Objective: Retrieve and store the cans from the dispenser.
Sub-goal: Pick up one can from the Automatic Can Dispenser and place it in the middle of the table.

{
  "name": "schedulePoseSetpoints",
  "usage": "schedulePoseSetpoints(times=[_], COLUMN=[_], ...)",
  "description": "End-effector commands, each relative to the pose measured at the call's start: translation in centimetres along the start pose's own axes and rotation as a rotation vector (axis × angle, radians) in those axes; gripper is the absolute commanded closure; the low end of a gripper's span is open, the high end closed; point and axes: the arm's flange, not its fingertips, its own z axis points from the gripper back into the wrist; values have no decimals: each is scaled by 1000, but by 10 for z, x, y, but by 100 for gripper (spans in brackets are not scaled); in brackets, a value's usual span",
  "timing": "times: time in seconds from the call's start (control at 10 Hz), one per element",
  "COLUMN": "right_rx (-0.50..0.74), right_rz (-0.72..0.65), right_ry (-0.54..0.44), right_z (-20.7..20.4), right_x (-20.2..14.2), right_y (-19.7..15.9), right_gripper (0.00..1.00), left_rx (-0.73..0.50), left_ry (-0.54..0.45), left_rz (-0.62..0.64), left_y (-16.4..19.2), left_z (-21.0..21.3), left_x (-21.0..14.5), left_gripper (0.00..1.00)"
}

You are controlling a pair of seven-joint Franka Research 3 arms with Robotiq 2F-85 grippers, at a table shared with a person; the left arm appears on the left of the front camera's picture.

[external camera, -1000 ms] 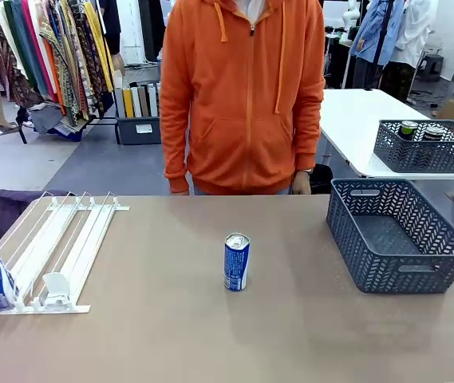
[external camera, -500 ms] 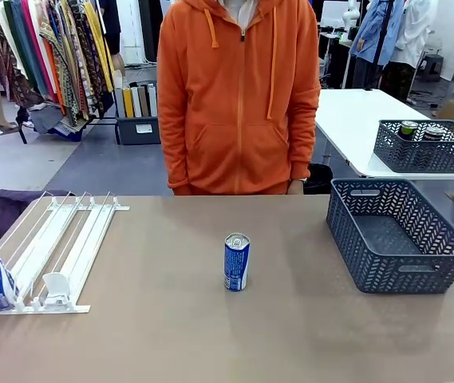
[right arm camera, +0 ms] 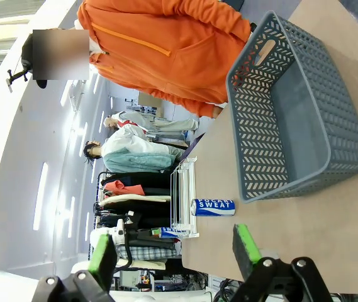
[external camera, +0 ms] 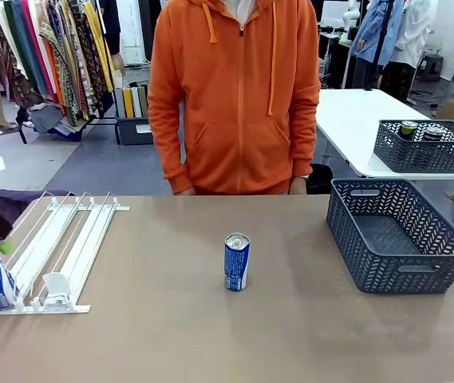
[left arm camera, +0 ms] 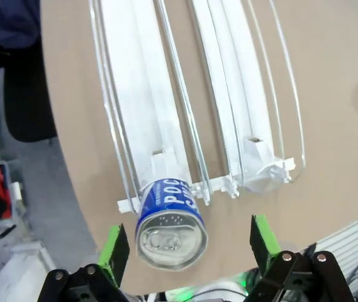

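Left end effector [left arm camera: 188,246] open above blue can [left arm camera: 166,211] in dispenser [left arm camera: 144,94], right end effector [right arm camera: 173,251] open, apparently empty

The left gripper [left arm camera: 188,246] is cut off by the bottom edge of its wrist view. In the front view it barely enters at nine o'clock, too little to read how its jaws stand. The blue can [left arm camera: 169,223] beneath it shows its top and the letters "POC"; part of its body is hidden. The dispenser [left arm camera: 166,94] runs out of frame at twelve o'clock. Two small cans [external camera: 408,128] in the far basket [external camera: 426,152] are too small to read. The person [external camera: 234,96] is cut off at the top, with the hands partly behind the counter [external camera: 211,335].
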Motion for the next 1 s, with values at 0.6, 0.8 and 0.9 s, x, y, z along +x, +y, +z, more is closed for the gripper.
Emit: schedulePoseSetpoints(times=[0.6, 0.8, 0.9], right_rx=[8, 8, 8], right_rz=[10, 10, 10], right_ry=[1, 1, 1], right_z=[2, 2, 2], right_x=[0, 0, 0], right_y=[2, 2, 2], right_gripper=[0, 0, 0], left_rx=[36, 58, 63], left_ry=[94, 95, 95], left_rz=[61, 71, 75], left_y=[-7, -2, -2], left_z=[-49, -50, -49], left_x=[-32, -32, -31], left_gripper=[0, 0, 0])
